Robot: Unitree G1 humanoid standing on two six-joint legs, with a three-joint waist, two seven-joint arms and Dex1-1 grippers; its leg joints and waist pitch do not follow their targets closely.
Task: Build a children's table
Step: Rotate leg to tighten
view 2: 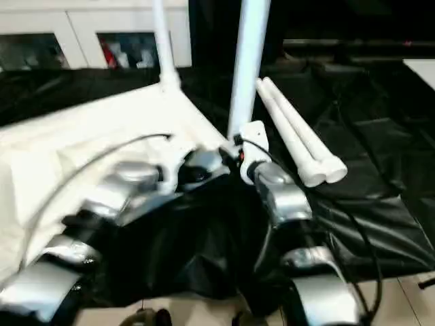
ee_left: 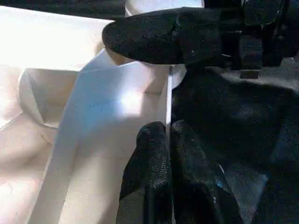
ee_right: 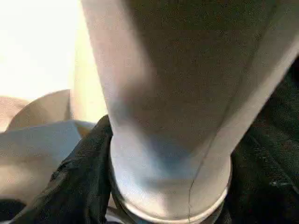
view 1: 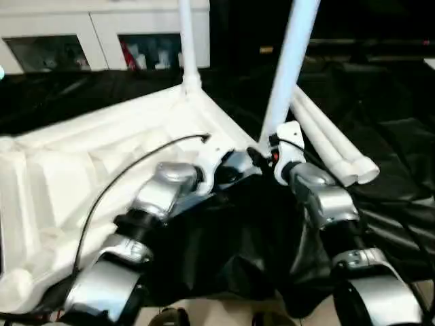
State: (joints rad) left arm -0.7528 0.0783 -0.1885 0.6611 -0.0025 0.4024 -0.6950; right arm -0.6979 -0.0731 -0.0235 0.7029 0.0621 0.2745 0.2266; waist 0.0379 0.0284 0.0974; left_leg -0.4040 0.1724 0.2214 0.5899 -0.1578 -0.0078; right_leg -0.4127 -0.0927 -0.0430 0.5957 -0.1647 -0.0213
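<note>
With the table top (view 1: 88, 170) lying underside-up on the black-draped bench (view 1: 394, 149), the left pincer (ee_left: 167, 140) pinching its near rim and the right pincer (view 1: 268, 151) clasped round the leg (view 1: 289, 61) at the corner socket, a tilted push could jam that leg.
</note>
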